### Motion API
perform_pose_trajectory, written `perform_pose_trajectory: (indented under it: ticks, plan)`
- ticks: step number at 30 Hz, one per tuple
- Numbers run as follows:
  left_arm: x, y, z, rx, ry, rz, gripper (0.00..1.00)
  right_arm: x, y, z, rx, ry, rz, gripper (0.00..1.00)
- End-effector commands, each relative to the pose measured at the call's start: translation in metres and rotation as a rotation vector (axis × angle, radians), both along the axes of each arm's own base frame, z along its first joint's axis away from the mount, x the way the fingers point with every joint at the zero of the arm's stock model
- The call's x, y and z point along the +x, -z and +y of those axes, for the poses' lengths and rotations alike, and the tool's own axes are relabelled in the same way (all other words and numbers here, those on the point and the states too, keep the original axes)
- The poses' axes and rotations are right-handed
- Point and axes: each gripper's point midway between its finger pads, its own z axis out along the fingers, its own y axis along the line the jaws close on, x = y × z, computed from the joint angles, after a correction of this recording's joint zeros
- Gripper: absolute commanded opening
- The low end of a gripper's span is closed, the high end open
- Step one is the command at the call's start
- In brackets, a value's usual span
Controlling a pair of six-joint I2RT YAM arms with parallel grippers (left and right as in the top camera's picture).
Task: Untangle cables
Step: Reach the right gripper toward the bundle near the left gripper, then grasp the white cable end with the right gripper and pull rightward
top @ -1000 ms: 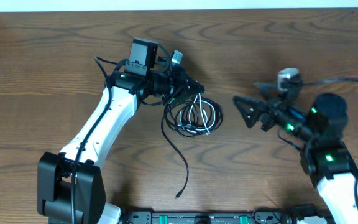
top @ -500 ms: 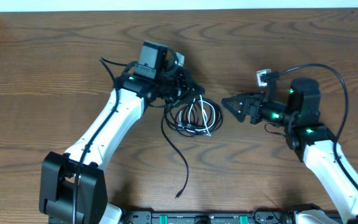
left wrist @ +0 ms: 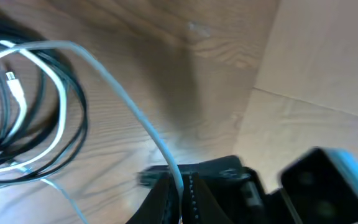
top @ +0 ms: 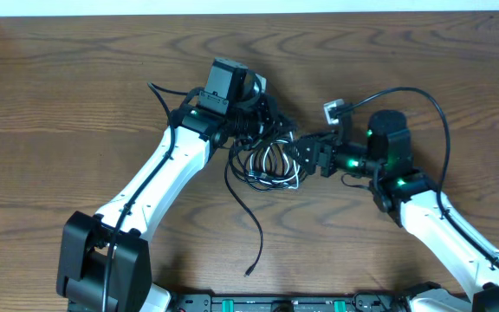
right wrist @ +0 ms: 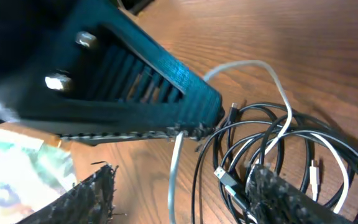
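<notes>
The cables (top: pixel 271 165) lie as a tangled coil of black and white cords mid-table, with one black tail (top: pixel 251 227) trailing toward the front edge. My left gripper (top: pixel 273 132) sits at the coil's far side, shut on the white cable (left wrist: pixel 135 118), which runs in a slack curve from its jaws (left wrist: pixel 180 186) down to the coil (left wrist: pixel 23 118). At the coil's right edge my right gripper (top: pixel 306 156) stands open. Its fingers (right wrist: pixel 278 196) straddle the white cable (right wrist: pixel 173 180) and black loops with a USB plug (right wrist: pixel 225 177); its gripper midpoint (right wrist: pixel 179 177) is over the cords.
The left gripper's dark body (right wrist: pixel 135 81) fills the top of the right wrist view, very close to my right fingers. Bare wooden table (top: pixel 76 95) surrounds the coil. The table's far edge (top: pixel 249 12) runs along the top.
My right gripper has swung left across the table to the coil, and its jaws have narrowed. The left gripper has shifted slightly right, still holding the white cable.
</notes>
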Motion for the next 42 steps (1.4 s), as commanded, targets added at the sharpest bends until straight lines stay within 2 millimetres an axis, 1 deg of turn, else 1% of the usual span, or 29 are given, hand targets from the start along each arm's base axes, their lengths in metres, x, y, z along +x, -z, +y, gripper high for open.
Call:
perform_pose_trajectory:
  ticks: [1, 3, 8, 11, 12, 14, 16, 18, 19, 20, 21, 22, 23, 24, 25, 28, 31, 33, 37, 40, 42]
  plan:
    - [-0.004, -0.021, -0.009, -0.080, 0.034, -0.008, 0.08, 0.010, 0.002, 0.003, -0.035, 0.072, -0.002, 0.60]
    - [-0.005, -0.022, -0.010, -0.088, 0.031, 0.008, 0.07, 0.011, 0.003, 0.004, -0.046, 0.085, -0.006, 0.54]
    - [-0.007, -0.023, -0.011, -0.099, 0.039, 0.023, 0.08, 0.011, 0.000, 0.008, -0.042, 0.085, -0.020, 0.45]
    - [-0.013, -0.026, -0.014, -0.120, 0.065, 0.037, 0.08, 0.011, 0.000, 0.008, -0.041, 0.083, -0.020, 0.45]
    - [-0.016, -0.028, -0.016, -0.132, 0.080, 0.043, 0.08, 0.010, -0.001, 0.009, -0.035, 0.076, -0.017, 0.42]
    - [-0.020, -0.030, -0.019, -0.145, 0.100, 0.049, 0.08, 0.010, -0.001, 0.009, -0.026, 0.083, 0.001, 0.30]
    - [-0.021, -0.029, -0.021, -0.142, 0.103, 0.048, 0.07, 0.010, -0.001, 0.009, -0.015, 0.092, 0.020, 0.22]
    - [-0.022, -0.029, -0.021, -0.142, 0.105, 0.047, 0.08, 0.010, -0.001, 0.009, -0.007, 0.097, 0.032, 0.17]
    - [-0.022, -0.029, -0.021, -0.140, 0.105, 0.044, 0.08, 0.009, -0.003, 0.011, 0.001, 0.086, 0.031, 0.05]
    - [-0.020, -0.028, -0.021, -0.133, 0.098, 0.041, 0.08, 0.008, -0.004, 0.011, 0.005, 0.081, 0.030, 0.01]
    - [-0.019, -0.026, -0.020, -0.122, 0.091, 0.032, 0.08, 0.008, -0.005, 0.011, 0.009, 0.077, 0.027, 0.01]
    - [-0.017, -0.024, -0.019, -0.107, 0.085, 0.018, 0.14, 0.008, -0.006, 0.011, 0.011, 0.076, 0.025, 0.01]
    - [-0.015, -0.023, -0.017, -0.093, 0.085, -0.005, 0.41, 0.008, -0.007, 0.010, 0.014, 0.075, 0.022, 0.01]
    - [-0.012, -0.021, -0.016, -0.079, 0.085, -0.029, 0.83, 0.009, -0.008, 0.009, 0.015, 0.080, 0.021, 0.01]
    - [-0.010, -0.021, -0.014, -0.070, 0.090, -0.053, 0.98, 0.009, -0.009, 0.007, 0.016, 0.083, 0.020, 0.01]
    - [-0.004, -0.019, -0.004, -0.049, 0.108, -0.112, 0.98, 0.011, -0.008, -0.003, 0.009, 0.108, 0.039, 0.01]
    - [0.001, -0.010, 0.014, -0.009, 0.098, -0.119, 0.98, 0.013, -0.006, -0.016, -0.001, 0.143, 0.064, 0.01]
    - [0.003, 0.002, 0.028, 0.060, 0.071, -0.106, 0.98, 0.014, -0.008, -0.023, -0.001, 0.147, 0.059, 0.01]
    - [0.002, 0.040, 0.069, 0.315, -0.016, -0.048, 0.98, 0.017, -0.020, -0.038, 0.023, 0.156, 0.033, 0.01]
    - [-0.001, 0.059, 0.095, 0.490, -0.042, -0.043, 0.98, 0.022, -0.025, -0.050, 0.027, 0.193, 0.019, 0.01]
    - [-0.002, 0.068, 0.108, 0.578, -0.057, -0.047, 0.98, 0.025, -0.028, -0.057, 0.029, 0.213, 0.013, 0.01]
